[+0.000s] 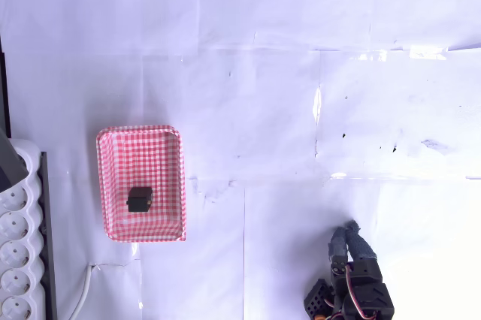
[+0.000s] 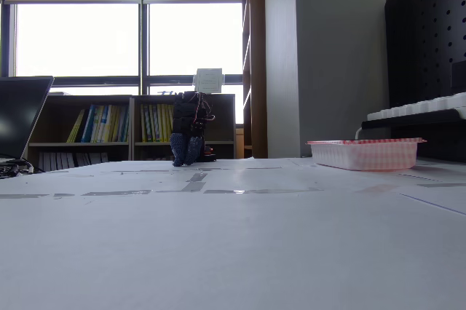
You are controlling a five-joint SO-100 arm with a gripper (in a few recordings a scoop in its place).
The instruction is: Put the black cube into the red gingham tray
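The black cube lies inside the red gingham tray, a little below its middle in the overhead view. In the fixed view the tray shows side-on at the right, and its wall hides the cube. My gripper sits folded back at the bottom right of the overhead view, far from the tray. Its grey fingers lie together with nothing between them. In the fixed view the gripper points down at the table far back, fingers together.
A white power strip with a cable runs along the left edge beside the tray in the overhead view. White paper sheets taped together cover the table. A laptop stands at the left of the fixed view.
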